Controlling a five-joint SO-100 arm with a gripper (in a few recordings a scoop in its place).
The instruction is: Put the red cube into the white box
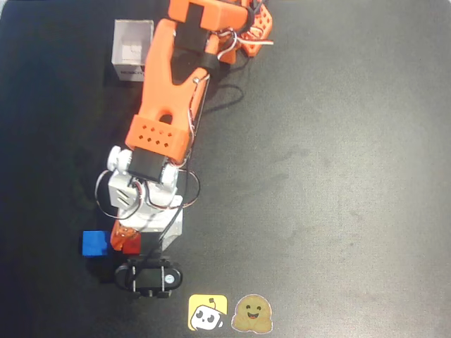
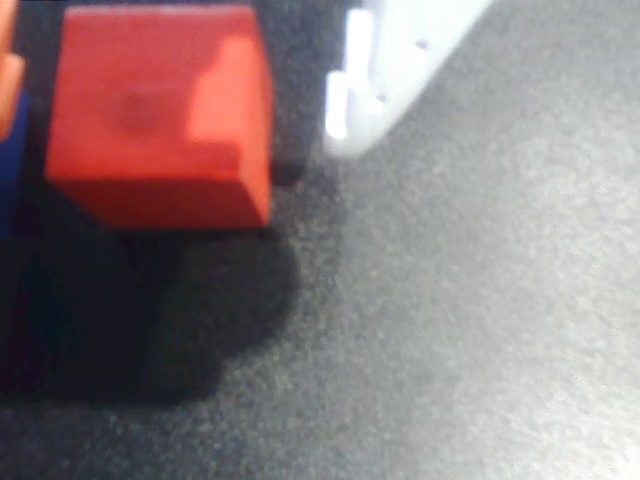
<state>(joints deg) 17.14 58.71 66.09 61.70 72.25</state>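
White box (image 1: 132,51) sits at the top left of the overhead view, thin-walled, pale inside; dark lettering on its near side, too small to read. Two stickers (image 1: 230,313) lie at the bottom edge: a yellow square with a white cartoon figure, and a brown smiling blob. Orange arm (image 1: 165,91) stretches down from the top, wrist bent toward the black matte table (image 1: 338,176). Gripper (image 1: 135,239) is down at the red cube (image 1: 132,246), which is just beside the blue cube (image 1: 94,243). Wrist view: cube (image 2: 160,115) plain, matte, blurred, with a white finger (image 2: 390,70) apart on its right; the jaws do not clamp it.
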